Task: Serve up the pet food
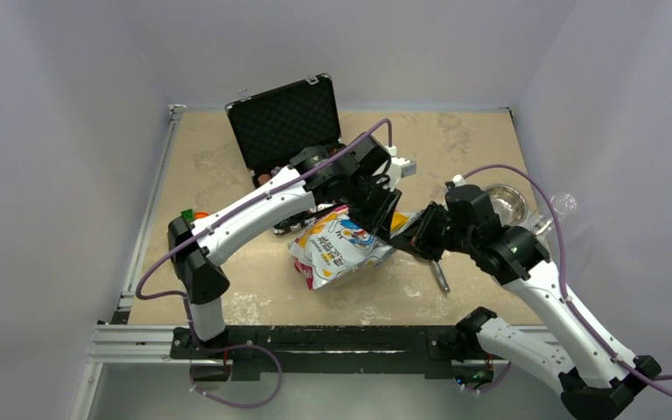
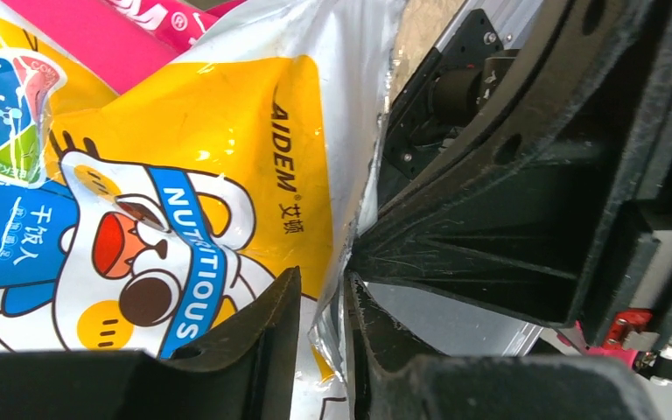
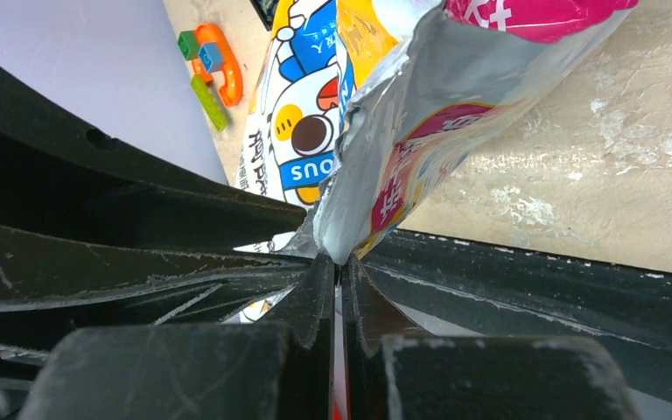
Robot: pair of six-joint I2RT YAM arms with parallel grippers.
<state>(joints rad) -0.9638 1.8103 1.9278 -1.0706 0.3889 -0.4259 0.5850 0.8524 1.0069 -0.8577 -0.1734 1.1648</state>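
The printed pet food bag point(image 1: 337, 249) lies on the table's middle, white, blue, yellow and pink. No kibble shows; it is hidden inside. My right gripper point(image 1: 411, 234) is shut on the bag's torn silver edge point(image 3: 420, 114), fingers point(image 3: 319, 293) pressed together on the film. My left gripper point(image 1: 383, 210) is at the same end of the bag point(image 2: 184, 131). Its jaws point(image 2: 324, 284) stand narrowly apart with the bag's foil edge between them, lying against the right finger point(image 2: 363, 324).
A metal bowl point(image 1: 503, 203) and a small clear cup point(image 1: 563, 204) stand at the right. An open black foam-lined case point(image 1: 284, 122) stands at the back. A metal utensil point(image 1: 440, 277) lies near the bag. Coloured toy blocks point(image 1: 191, 215) sit at the left, also in the right wrist view point(image 3: 213, 66).
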